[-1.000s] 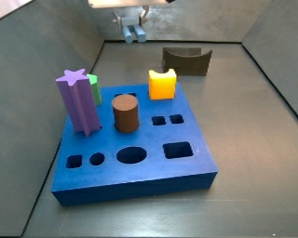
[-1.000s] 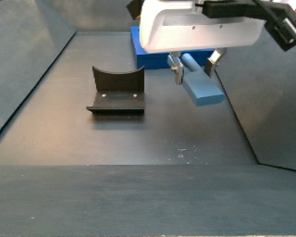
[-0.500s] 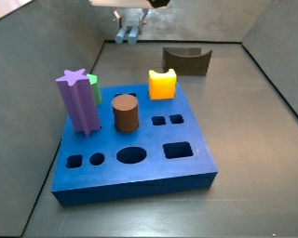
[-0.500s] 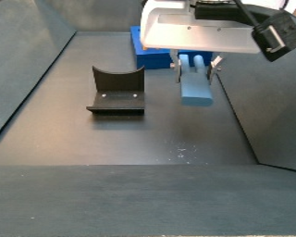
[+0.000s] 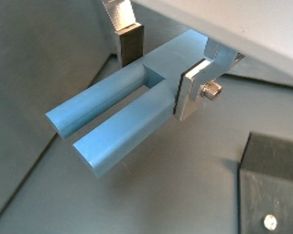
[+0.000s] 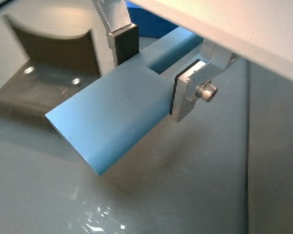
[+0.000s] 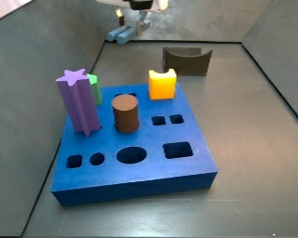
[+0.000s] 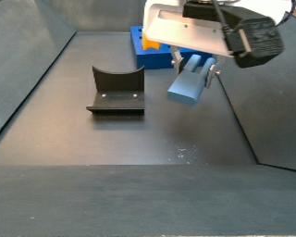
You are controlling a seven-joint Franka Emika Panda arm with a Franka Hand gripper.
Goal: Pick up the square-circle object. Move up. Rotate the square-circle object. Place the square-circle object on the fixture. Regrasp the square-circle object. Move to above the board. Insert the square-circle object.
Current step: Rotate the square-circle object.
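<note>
The square-circle object (image 5: 127,117) is off the floor, clamped in the pincer (image 5: 159,69) and level, its two bars pointing sideways. In both wrist views the two silver fingers press its opposite long sides near the middle; a wrist view shows the groove between its two joined bars, and another shows a flat pale blue face (image 6: 124,110). In a side view the object (image 8: 188,85) hangs level under the pincer (image 8: 195,65), above bare floor just beside the fixture (image 8: 115,92) and not touching it. In the other side view the object (image 7: 119,33) shows small under the pincer (image 7: 135,13), near the far wall.

The fixture (image 7: 186,60) stands on the floor by the far wall. The board (image 7: 135,154) lies nearer, well apart from the object, carrying a purple star-topped post (image 7: 77,99), a brown cylinder (image 7: 124,114) and an orange-yellow notched block (image 7: 162,84).
</note>
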